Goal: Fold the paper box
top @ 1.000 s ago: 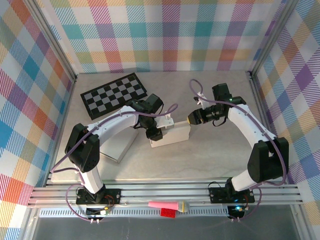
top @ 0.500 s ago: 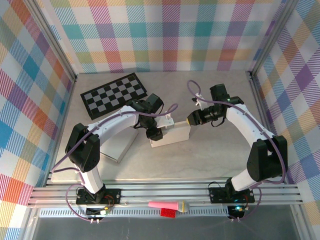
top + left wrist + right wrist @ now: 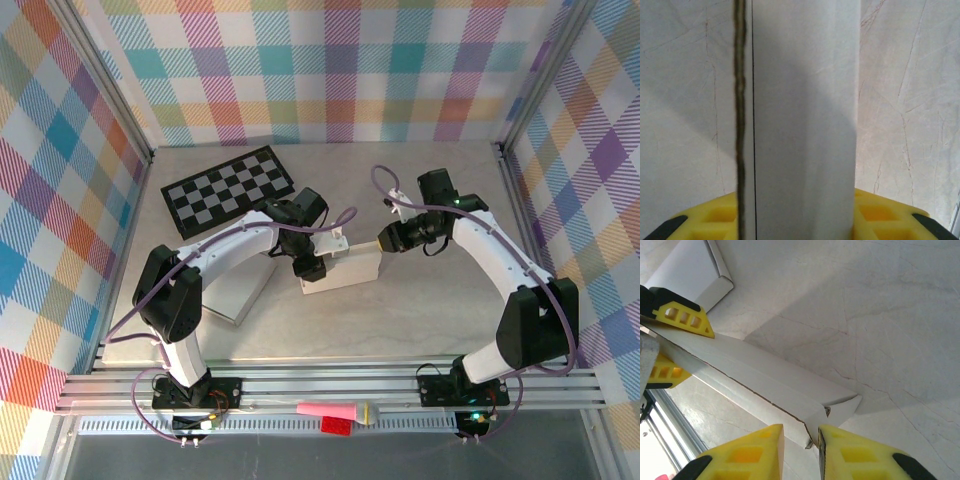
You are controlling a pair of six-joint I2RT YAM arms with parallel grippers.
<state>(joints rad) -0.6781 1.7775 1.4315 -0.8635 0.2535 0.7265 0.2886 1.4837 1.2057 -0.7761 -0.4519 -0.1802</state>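
Lying near the middle of the table (image 3: 410, 320), the paper box (image 3: 352, 270) is a long white carton, its length running roughly left to right and slightly tilted in the top view. The left gripper (image 3: 312, 264) is at the box's left end, and the left wrist view shows a white wall of the box standing between its 2 yellow fingers (image 3: 715, 222), which are clamped on that wall. The right gripper (image 3: 379, 243) is at the opposite end, level with the box's far right corner. From the right wrist camera, its 2 fingers (image 3: 747, 455) stand narrowly apart with the corner of the box's end flap in the gap between them; I cannot tell whether the pads actually press the card. That same view shows the box stretching away to the left gripper's fingers at the far end, 1 above and 1 below the wall. A flat white carton (image 3: 238, 292) lies on the table just left of the box, under the left arm. A checkerboard mat (image 3: 228, 188) lies toward the back left, well apart from the box. A pink object (image 3: 328, 410) rests on the front rail between the 2 arm bases.
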